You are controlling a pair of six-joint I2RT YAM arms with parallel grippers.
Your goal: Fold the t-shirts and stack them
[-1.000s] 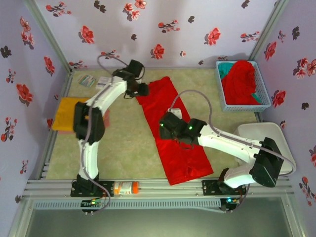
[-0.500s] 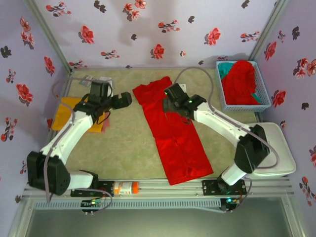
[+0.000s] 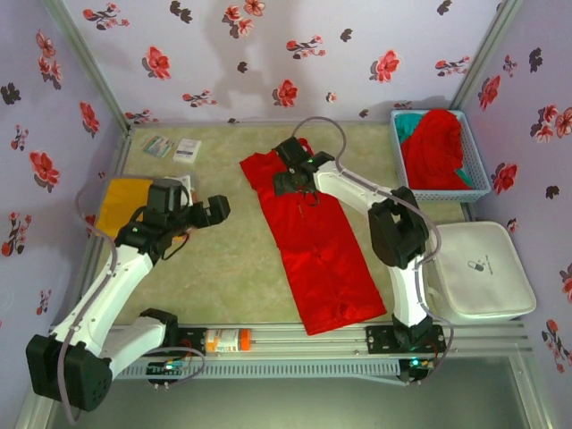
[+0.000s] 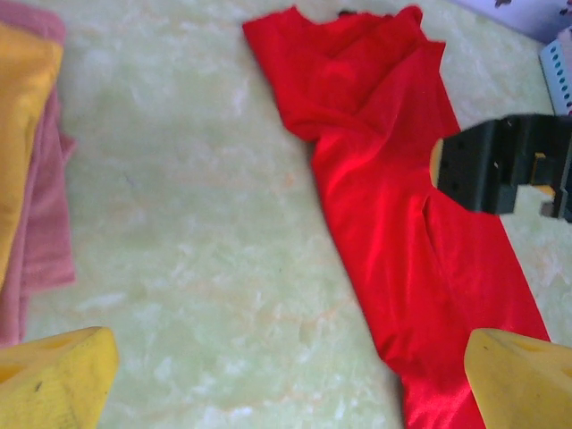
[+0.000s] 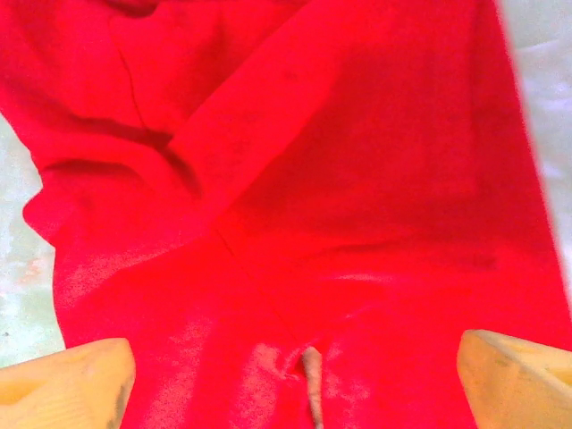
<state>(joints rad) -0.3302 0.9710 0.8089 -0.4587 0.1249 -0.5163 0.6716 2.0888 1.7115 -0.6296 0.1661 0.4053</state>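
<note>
Two printed cards (image 3: 172, 147) lie at the far left corner of the table (image 3: 232, 259); their text is too small to read. The right arm is stretched forward, with the right fingers (image 5: 63, 384) released over the far end of the long red t-shirt (image 3: 322, 246) at mid-table. The left arm is bent, with the left fingers (image 4: 54, 380) released above bare table. The left wrist camera shows pink cloth (image 4: 45, 232) under the orange-yellow t-shirt (image 3: 121, 204).
</note>
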